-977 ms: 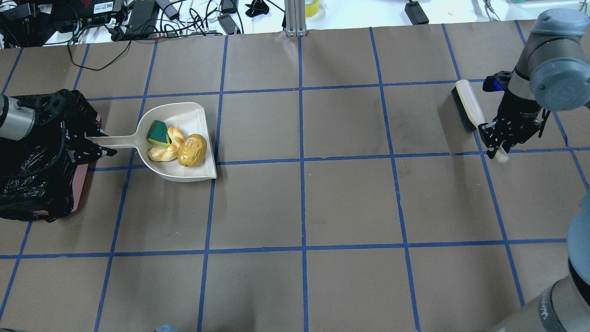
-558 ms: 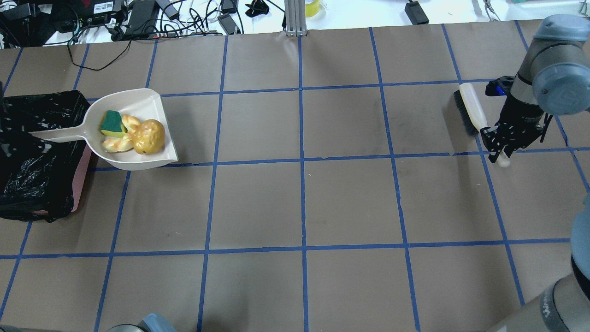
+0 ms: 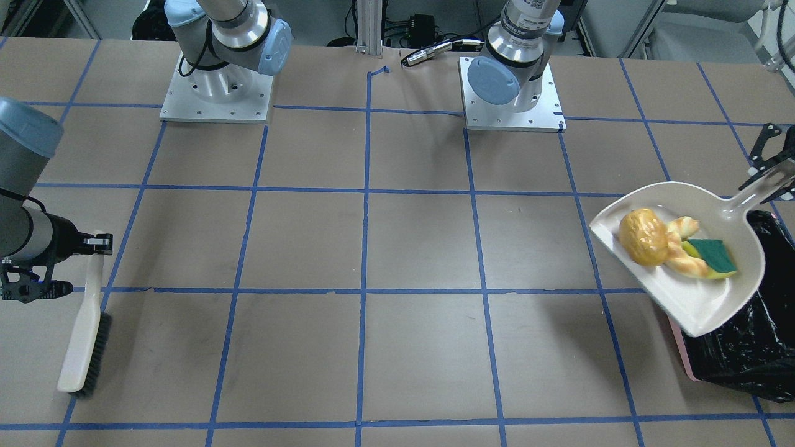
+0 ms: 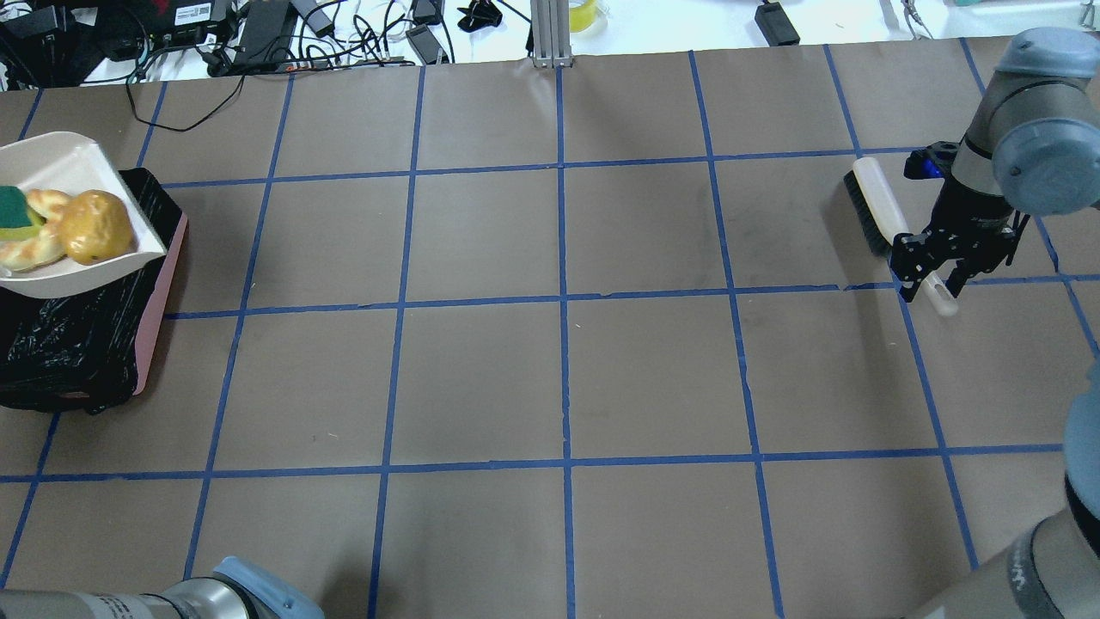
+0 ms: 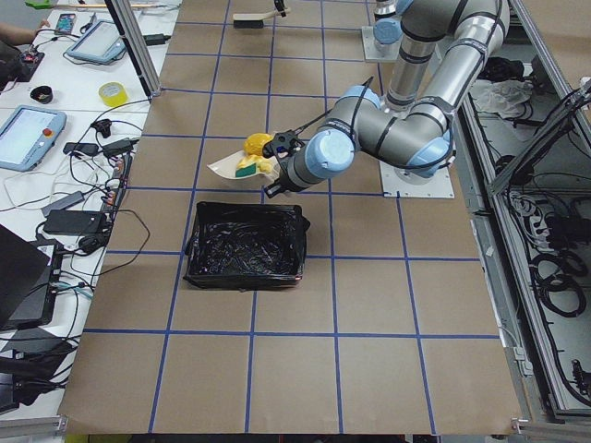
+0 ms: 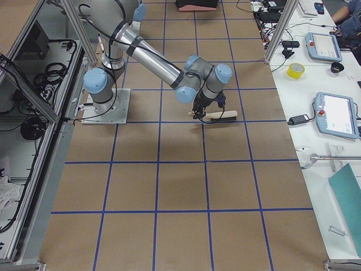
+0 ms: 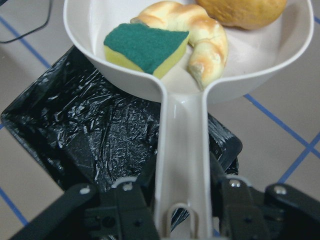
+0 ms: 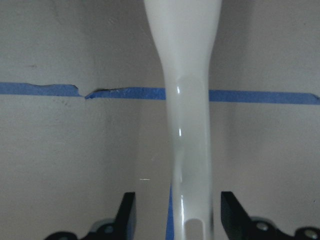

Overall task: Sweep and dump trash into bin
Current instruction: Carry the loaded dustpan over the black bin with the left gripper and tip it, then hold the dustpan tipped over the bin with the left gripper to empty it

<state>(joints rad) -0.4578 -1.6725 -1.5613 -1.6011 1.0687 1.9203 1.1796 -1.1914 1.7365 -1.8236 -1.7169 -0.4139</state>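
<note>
My left gripper (image 3: 770,166) is shut on the handle of the beige dustpan (image 3: 695,298) and holds it in the air, over the right edge of the bin (image 3: 745,347), a pink container lined with black plastic. In the pan lie the yellow potato-like lump (image 3: 643,236), the croissant piece (image 3: 686,264) and the yellow-and-green sponge (image 3: 711,253). The left wrist view shows the fingers (image 7: 132,205) clamped on the handle (image 7: 182,150) above the bag (image 7: 90,130). My right gripper (image 4: 932,275) is open around the brush handle (image 8: 187,100), with gaps on both sides.
The beige brush (image 4: 872,202) with black bristles lies on the table at the right side. The bin (image 4: 77,344) stands at the table's left edge. Cables and devices lie beyond the far edge (image 4: 258,34). The arm bases (image 3: 509,93) are bolted at the robot's side.
My left gripper has carried the dustpan with the trash up and to the left, from the table to over the bin. My right gripper's fingers have spread off the brush handle.
</note>
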